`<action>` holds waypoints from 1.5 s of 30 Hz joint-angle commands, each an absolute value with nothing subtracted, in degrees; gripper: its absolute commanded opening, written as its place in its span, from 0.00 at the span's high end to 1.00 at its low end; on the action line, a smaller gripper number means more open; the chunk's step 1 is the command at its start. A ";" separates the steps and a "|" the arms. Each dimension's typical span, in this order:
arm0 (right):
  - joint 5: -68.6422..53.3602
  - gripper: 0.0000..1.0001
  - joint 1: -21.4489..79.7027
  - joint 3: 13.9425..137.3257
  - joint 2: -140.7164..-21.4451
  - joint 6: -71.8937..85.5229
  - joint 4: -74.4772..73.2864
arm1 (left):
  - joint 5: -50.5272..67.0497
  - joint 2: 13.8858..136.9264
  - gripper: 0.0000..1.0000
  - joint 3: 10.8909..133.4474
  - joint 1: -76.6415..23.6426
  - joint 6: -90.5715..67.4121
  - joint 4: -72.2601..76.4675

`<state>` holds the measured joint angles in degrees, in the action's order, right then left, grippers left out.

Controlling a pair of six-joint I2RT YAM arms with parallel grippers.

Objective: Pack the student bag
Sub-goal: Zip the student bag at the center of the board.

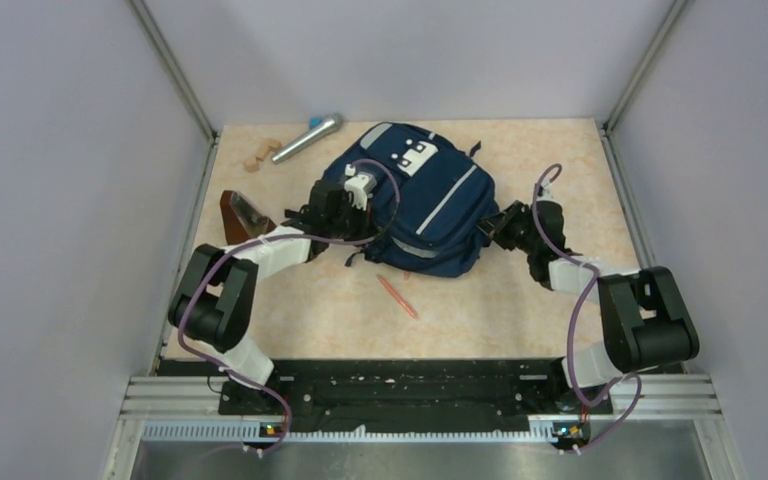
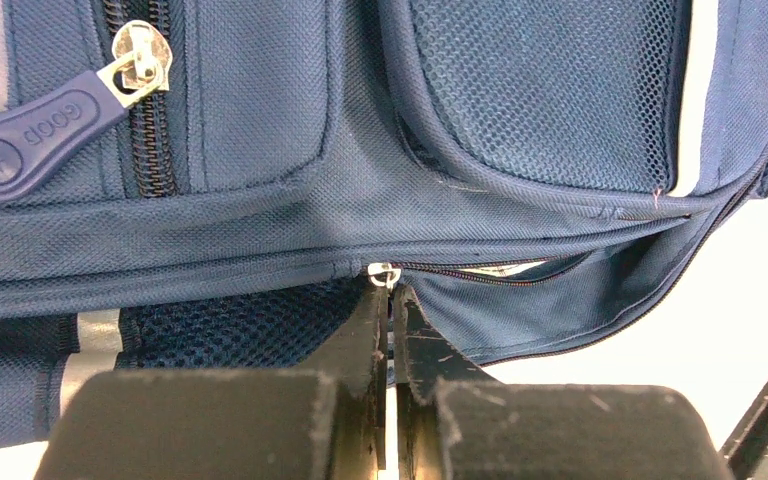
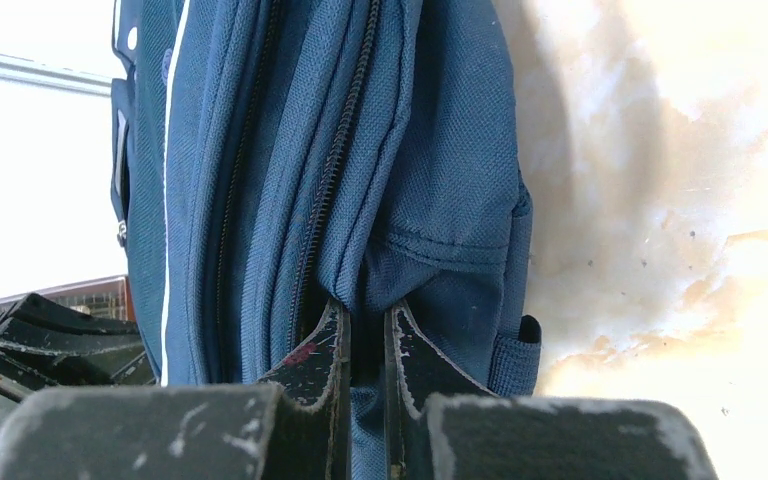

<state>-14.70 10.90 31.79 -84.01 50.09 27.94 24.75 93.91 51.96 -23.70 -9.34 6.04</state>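
The student bag [image 1: 430, 205], navy with grey stripes and a white patch, lies flat in the middle of the table. My left gripper [image 1: 345, 208] is at its left side. In the left wrist view the gripper [image 2: 391, 292] is shut on the pull of a side zipper, whose silver slider [image 2: 384, 273] sits at the fingertips. The zipper gapes a little to the right of the slider. My right gripper [image 1: 490, 226] is at the bag's right side. In the right wrist view it [image 3: 365, 312] is shut on a fold of the bag's fabric [image 3: 430, 180].
An orange pen [image 1: 397, 296] lies on the table in front of the bag. A silver microphone [image 1: 305, 138] and small wooden blocks [image 1: 257, 157] lie at the back left. A brown case [image 1: 243, 213] stands left of the left arm. A second zipper pull with a blue tab [image 2: 30, 135] shows on the bag.
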 commanded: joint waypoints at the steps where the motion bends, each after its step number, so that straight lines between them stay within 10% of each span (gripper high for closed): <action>1: -17.83 1.00 12.84 32.26 -84.91 50.76 34.33 | 35.99 96.05 1.00 55.65 -28.19 -15.97 4.35; 27: -10.65 0.99 16.09 32.43 -86.39 46.04 32.98 | 26.19 92.24 1.00 58.27 -35.78 -25.05 2.13; 34: -6.35 0.39 16.09 32.60 -77.49 39.21 24.33 | 27.66 88.52 1.00 58.82 -35.75 -24.54 1.14; 45: 1.09 0.29 27.52 30.48 -62.80 13.68 20.84 | 31.70 88.80 1.00 60.42 -35.40 -26.44 0.22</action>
